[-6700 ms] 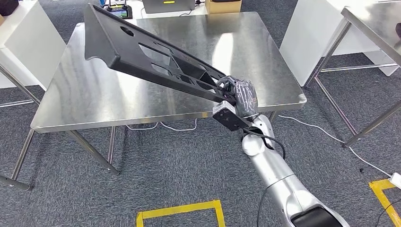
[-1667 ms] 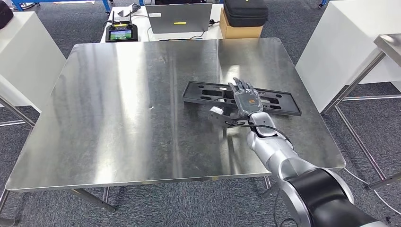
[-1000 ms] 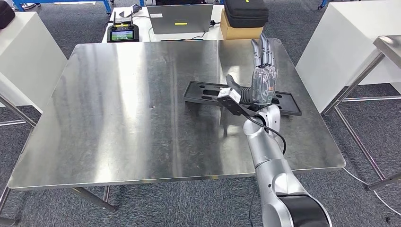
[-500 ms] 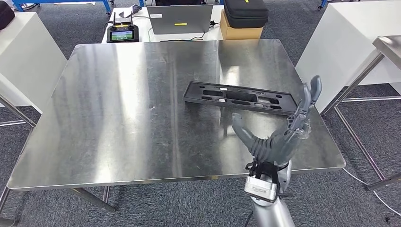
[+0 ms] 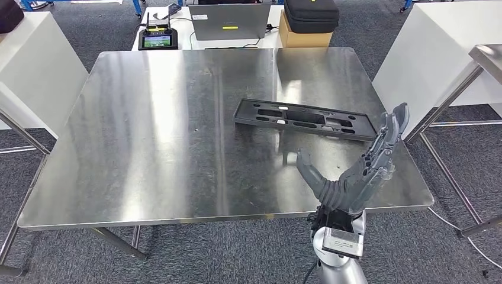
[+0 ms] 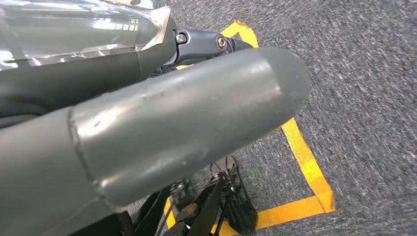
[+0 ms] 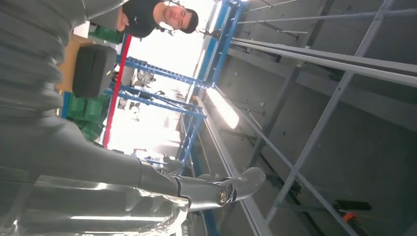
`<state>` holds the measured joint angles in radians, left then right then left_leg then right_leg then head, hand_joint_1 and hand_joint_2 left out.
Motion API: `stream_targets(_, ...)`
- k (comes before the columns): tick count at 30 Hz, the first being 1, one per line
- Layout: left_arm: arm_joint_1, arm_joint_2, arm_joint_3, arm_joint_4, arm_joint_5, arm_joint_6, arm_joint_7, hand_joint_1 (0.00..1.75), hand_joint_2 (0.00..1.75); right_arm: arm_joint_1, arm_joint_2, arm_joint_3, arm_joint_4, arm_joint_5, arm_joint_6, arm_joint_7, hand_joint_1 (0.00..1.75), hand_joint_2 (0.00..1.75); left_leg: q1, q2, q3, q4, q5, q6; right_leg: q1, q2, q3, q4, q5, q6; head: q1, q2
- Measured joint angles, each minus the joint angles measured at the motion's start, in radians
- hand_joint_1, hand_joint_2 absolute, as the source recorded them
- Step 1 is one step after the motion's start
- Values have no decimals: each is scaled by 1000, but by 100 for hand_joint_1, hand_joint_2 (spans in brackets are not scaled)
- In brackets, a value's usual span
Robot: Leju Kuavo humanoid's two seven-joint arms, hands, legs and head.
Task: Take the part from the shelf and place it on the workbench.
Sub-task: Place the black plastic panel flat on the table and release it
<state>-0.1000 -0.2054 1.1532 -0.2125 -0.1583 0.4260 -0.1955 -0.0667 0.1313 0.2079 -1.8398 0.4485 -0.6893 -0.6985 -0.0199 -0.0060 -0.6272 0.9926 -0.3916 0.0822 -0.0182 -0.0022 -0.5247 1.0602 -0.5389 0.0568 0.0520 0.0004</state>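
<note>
The long flat black plastic part, pierced with slots and holes, lies flat on the brushed stainless-steel workbench, on its right half and set at a slight angle to the table's edges. The right hand hovers at the near right corner, palm up, fingers spread wide, thumb out, holding nothing, clear of the part with bare steel between them. The left hand hangs low over grey carpet and yellow floor tape; its thumb looms large in the wrist view, and whether those fingers are apart or curled, I cannot tell. By my read the placing looks done, so the risk now is a careless exit: those splayed fingers reach out above the tabletop, and a sweep forward or to the left could clip the part's near edge and skate it across that slick steel, perhaps toward the right rim. Beyond the far edge sit a grey laptop and a handheld controller.
</note>
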Motion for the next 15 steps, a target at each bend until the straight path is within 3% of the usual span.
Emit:
stream_targets(2, 0, -1, 0, 0, 0, -3, 3, 0, 0, 0, -6, 5, 5, -8, 0, 0, 0, 175, -1, -1, -3, 4, 8, -11, 6, 2, 44, -76, 20, -11, 0, 0)
stream_targets(5, 0, -1, 1, 0, 0, -4, 7, 0, 0, -1, -15, 13, 13, -19, 0, 0, 0, 175, 3, -2, -10, 10, 12, -32, 3, 2, 29, -86, 35, -35, 1, 0)
stream_targets(6, 1, -1, 1, 0, 1, -4, 8, 0, 0, -1, -16, 17, 16, -23, 0, 0, 0, 175, 6, -2, -18, 25, -7, -39, -2, 0, 24, -88, 44, -45, 0, 0)
stream_targets(8, 2, 0, 2, 0, 2, -4, 10, 0, 0, -1, -19, 25, 21, -28, 0, 0, 0, 175, 15, -2, -50, 115, -94, -55, -9, -3, 9, -90, 63, -61, -1, 0)
stream_targets(10, 2, -1, 2, 0, 2, -3, 10, 0, 0, 0, -22, 30, 27, -29, 0, 0, 0, 175, 25, -1, -83, 241, -178, -72, -9, -4, -10, -88, 81, -64, -2, 0)
stream_targets(11, 2, -1, 2, 0, 2, -3, 10, 0, 0, 0, -24, 31, 29, -30, 0, 0, 0, 175, 31, 0, -84, 278, -192, -78, -9, -5, -21, -86, 89, -61, -3, 0)
stream_targets(12, 2, 0, 2, 0, 2, -3, 10, 0, 0, 0, -25, 32, 32, -31, 0, 0, 0, 175, 36, 1, -66, 279, -185, -82, -10, -6, -32, -84, 97, -58, -3, 0)
stream_targets(13, 2, 0, 2, 0, 2, -3, 10, 0, 0, 1, -27, 33, 35, -32, 0, 0, 0, 175, 40, 2, -28, 242, -165, -85, -11, -6, -42, -81, 103, -54, -3, 0)
stream_targets(15, 1, 0, 2, 0, 2, -4, 10, 0, 0, 0, -29, 33, 38, -35, 0, 0, 0, 175, 46, 3, 80, 96, -130, -86, -13, -6, -56, -76, 114, -43, -3, 0)
